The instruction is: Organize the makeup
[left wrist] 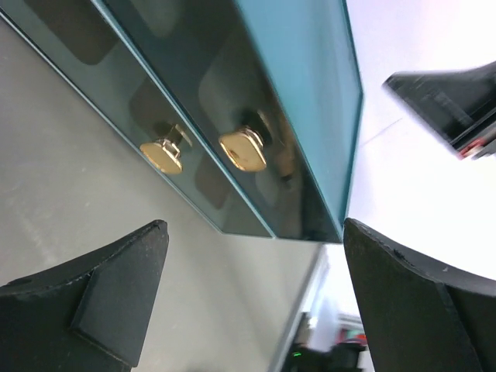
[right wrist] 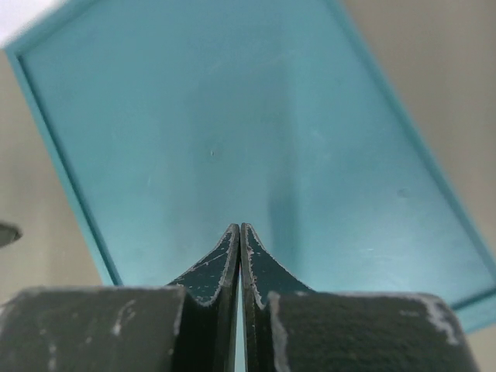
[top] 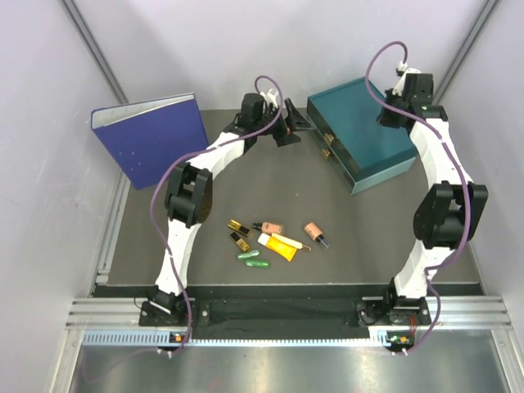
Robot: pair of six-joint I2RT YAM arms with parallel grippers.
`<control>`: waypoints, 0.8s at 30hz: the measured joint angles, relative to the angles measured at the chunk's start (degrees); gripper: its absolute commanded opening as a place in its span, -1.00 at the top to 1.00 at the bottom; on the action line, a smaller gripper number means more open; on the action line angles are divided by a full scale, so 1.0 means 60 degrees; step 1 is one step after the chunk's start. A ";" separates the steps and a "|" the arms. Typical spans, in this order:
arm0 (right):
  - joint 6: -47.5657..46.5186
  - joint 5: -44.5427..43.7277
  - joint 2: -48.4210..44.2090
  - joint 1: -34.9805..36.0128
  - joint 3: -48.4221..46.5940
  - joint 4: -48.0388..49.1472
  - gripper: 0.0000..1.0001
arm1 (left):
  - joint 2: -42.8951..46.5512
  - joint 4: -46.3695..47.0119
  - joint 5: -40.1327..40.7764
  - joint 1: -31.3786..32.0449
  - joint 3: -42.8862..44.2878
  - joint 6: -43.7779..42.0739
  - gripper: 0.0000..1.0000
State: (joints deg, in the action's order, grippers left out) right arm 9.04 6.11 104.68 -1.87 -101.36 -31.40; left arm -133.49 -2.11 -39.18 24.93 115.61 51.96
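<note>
While the left fingers [top: 292, 124] are standing wide apart and grasping nothing, they are facing the front of the teal drawer box [top: 360, 139], with its two gold knobs [left wrist: 242, 149] lying just ahead of them, slightly toward the left fingertip. The right fingers [right wrist: 239, 236] are pressing together, empty, and hanging over the box lid. The makeup [top: 274, 237] is lying flat on the table [top: 352, 237], well behind both pairs of fingers near the arm bases, with its long axes pointing different ways. The left fingers are nearer to it, but I think a drawer pull is coming first.
</note>
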 measured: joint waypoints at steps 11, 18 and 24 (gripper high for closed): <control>-0.0080 0.0401 0.0812 0.0018 -0.0076 -0.0667 1.00 | -0.1971 0.2798 -0.0820 0.0007 0.0226 0.3198 -0.85; -0.0124 0.0433 0.0849 0.0022 -0.0124 -0.0707 1.00 | -0.2382 0.3348 -0.0943 0.0076 0.0816 0.3905 -0.64; -0.0157 0.0470 0.0871 0.0040 -0.0127 -0.0699 1.00 | -0.2412 0.3508 -0.0994 0.0215 0.1191 0.4007 -0.55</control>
State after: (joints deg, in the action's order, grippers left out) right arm 8.10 8.93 109.91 -1.63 -102.13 -35.59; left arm -147.96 18.94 -45.15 26.22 122.76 76.01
